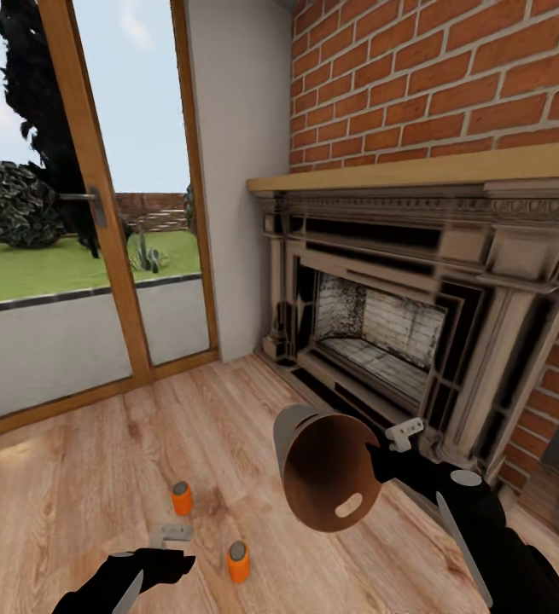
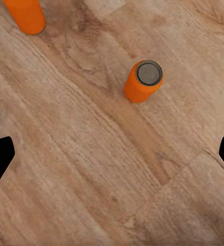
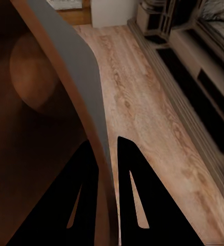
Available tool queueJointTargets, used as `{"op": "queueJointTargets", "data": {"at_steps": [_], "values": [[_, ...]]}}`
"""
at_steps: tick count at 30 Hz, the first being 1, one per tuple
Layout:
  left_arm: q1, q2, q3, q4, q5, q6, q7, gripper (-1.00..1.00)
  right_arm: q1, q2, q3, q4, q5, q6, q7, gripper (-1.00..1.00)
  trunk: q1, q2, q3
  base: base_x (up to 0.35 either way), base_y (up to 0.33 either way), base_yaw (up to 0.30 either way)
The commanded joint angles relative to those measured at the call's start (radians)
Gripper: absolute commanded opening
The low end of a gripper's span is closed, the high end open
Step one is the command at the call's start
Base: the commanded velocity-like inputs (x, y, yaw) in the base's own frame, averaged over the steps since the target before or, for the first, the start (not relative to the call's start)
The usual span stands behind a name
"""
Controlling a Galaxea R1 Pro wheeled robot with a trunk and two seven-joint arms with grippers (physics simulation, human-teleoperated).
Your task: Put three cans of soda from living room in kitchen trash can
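Observation:
Two orange cans of soda stand upright on the plank floor of the living room, one (image 1: 181,498) farther off and one (image 1: 239,562) nearer. My left gripper (image 1: 172,546) hovers open just left of the nearer can. In the left wrist view one can (image 2: 143,81) sits ahead of the spread gripper (image 2: 112,159), apart from it, and the other can (image 2: 24,14) is at the frame's edge. My right gripper (image 1: 383,456) is shut on the rim of the tash can (image 1: 326,482), held off the floor and tipped, brown inside facing me. The rim wall (image 3: 70,72) passes between the right gripper's (image 3: 107,154) fingers.
An ornate fireplace (image 1: 381,333) with a wooden mantel (image 1: 416,170) fills the right side under a red brick wall (image 1: 441,77). Wood-framed glass doors (image 1: 100,213) stand at the left. Open plank floor (image 1: 83,460) lies in front of the doors.

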Motion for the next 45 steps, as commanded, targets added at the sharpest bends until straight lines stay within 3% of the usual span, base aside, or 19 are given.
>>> {"op": "queueJointTargets", "data": {"at_steps": [1, 15, 19, 25, 27, 30, 35, 37, 40, 45], "values": [[0.0, 0.0, 0.0, 0.0, 0.0, 0.0, 0.0, 1.0, 0.0, 0.0, 0.0, -0.001, -0.011, 0.001, 0.004, -1.0, 0.0, 0.0, 0.001, -0.029, 0.027, -0.193], [0.0, 0.001, -0.001, 0.0, 0.001, 0.0, -0.003, 1.0, 0.0, -0.005, -0.003, 0.009, -0.01, 0.0, 0.003, -1.0, 0.0, 0.0, 0.017, 0.044, 0.218, -0.2], [-0.001, 0.001, -0.002, 0.0, 0.001, 0.001, -0.003, 1.0, 0.0, -0.005, -0.022, 0.039, -0.009, -0.001, 0.002, -1.0, 0.0, 0.0, 0.021, 0.079, 0.301, -0.201], [-0.001, 0.002, -0.002, 0.0, 0.003, 0.001, -0.003, 1.0, 0.0, -0.011, -0.085, 0.105, -0.008, -0.029, 0.003, -1.0, 0.0, 0.0, 0.028, 0.068, 0.305, -0.198], [-0.001, 0.002, -0.002, 0.0, 0.003, 0.001, -0.003, 1.0, 0.0, -0.027, -0.114, 0.164, -0.01, -0.056, 0.003, -1.0, 0.0, 0.0, 0.03, 0.023, 0.306, -0.195], [0.0, 0.002, -0.002, 0.0, 0.002, 0.001, -0.003, 1.0, 0.0, -0.063, -0.162, 0.268, -0.016, -0.174, 0.015, -1.0, 0.0, 0.0, 0.033, 0.011, 0.299, -0.194], [0.0, 0.002, -0.002, 0.0, 0.002, 0.001, -0.003, 1.0, 0.002, -0.083, -0.204, 0.329, -0.017, -0.247, 0.072, -1.0, 0.0, 0.0, 0.039, 0.003, 0.29, -0.193], [0.0, 0.002, -0.002, 0.0, 0.002, 0.0, -0.003, 1.0, 0.029, -0.09, -0.253, 0.35, -0.015, -0.272, 0.093, -1.0, 0.0, 0.0, 0.041, 0.001, 0.286, -0.193], [0.0, 0.001, -0.002, 0.0, 0.002, -0.001, -0.003, 1.0, 0.069, -0.102, -0.289, 0.367, -0.015, -0.319, 0.102, -1.0, 0.0, 0.0, 0.044, 0.0, 0.282, -0.192], [-0.001, 0.001, -0.002, 0.001, 0.0, -0.012, -0.003, 1.0, 0.108, -0.121, -0.318, 0.412, -0.017, -0.371, 0.141, -1.0, 0.0, 0.0, 0.05, 0.0, 0.279, -0.185]]}}
